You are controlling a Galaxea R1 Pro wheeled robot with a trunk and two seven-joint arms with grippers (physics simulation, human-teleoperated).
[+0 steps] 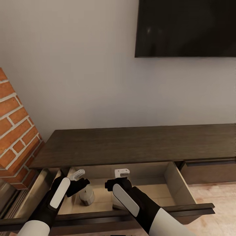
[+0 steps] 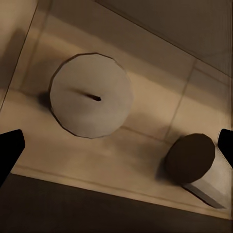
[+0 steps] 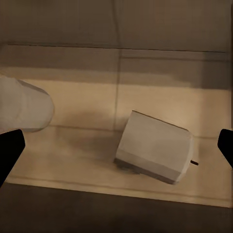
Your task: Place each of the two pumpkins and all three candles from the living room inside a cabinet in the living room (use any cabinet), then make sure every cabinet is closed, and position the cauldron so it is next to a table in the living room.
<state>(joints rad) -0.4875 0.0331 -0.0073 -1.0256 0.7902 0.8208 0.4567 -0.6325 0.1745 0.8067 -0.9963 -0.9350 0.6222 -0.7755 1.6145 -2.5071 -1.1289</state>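
Note:
The dark-brown cabinet point(image 1: 131, 144) stands against the wall with its left drawer point(image 1: 177, 186) pulled out, pale inside. Two pale candles are in the drawer. One candle point(image 1: 87, 196) point(image 2: 91, 94) stands upright with its wick showing. The other candle point(image 3: 155, 148) point(image 2: 194, 165) lies on its side, partly behind my right arm in the head view. My left gripper point(image 1: 79, 178) hangs open above the upright candle, holding nothing. My right gripper point(image 1: 118, 178) is open over the lying candle, also empty. The pumpkins, cauldron and table are out of view.
A red brick fireplace side point(image 1: 16, 131) rises at the left, close to my left arm. A dark TV point(image 1: 186, 28) hangs on the wall above. The cabinet's right drawer front point(image 1: 209, 170) is closed. Wooden floor point(image 1: 216, 196) lies at the right.

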